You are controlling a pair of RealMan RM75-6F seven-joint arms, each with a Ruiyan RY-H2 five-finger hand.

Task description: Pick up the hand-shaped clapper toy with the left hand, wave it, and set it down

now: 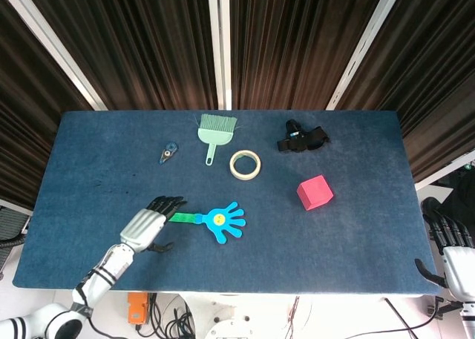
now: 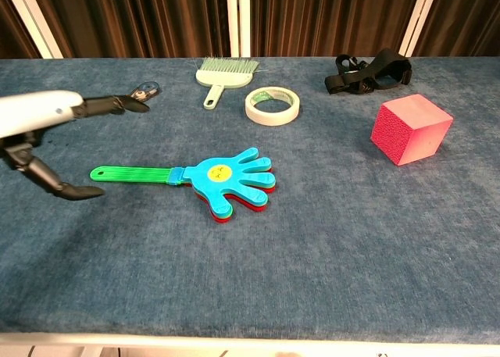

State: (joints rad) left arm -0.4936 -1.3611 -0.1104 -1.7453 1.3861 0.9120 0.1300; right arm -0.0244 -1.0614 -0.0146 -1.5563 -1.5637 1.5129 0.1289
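The clapper toy [image 1: 217,221] lies flat on the blue table, its blue hand-shaped head to the right and its green handle [image 1: 182,218] pointing left. The chest view shows the clapper toy [image 2: 230,180] with red and green layers under the blue one. My left hand [image 1: 148,224] hovers over the handle's left end, holding nothing. Seen from the chest, the left hand [image 2: 47,115] stretches its dark fingers [image 2: 109,104] out above the handle [image 2: 133,173], the thumb lower, near the handle's tip. My right hand [image 1: 450,246] rests off the table's right front corner, fingers apart.
Along the back stand a green brush [image 1: 216,131], a tape roll [image 1: 245,164], a black strap [image 1: 302,139] and a small blue dispenser [image 1: 168,153]. A pink cube [image 1: 315,192] sits right of the clapper. The table's front edge [image 1: 223,288] runs close below my left forearm.
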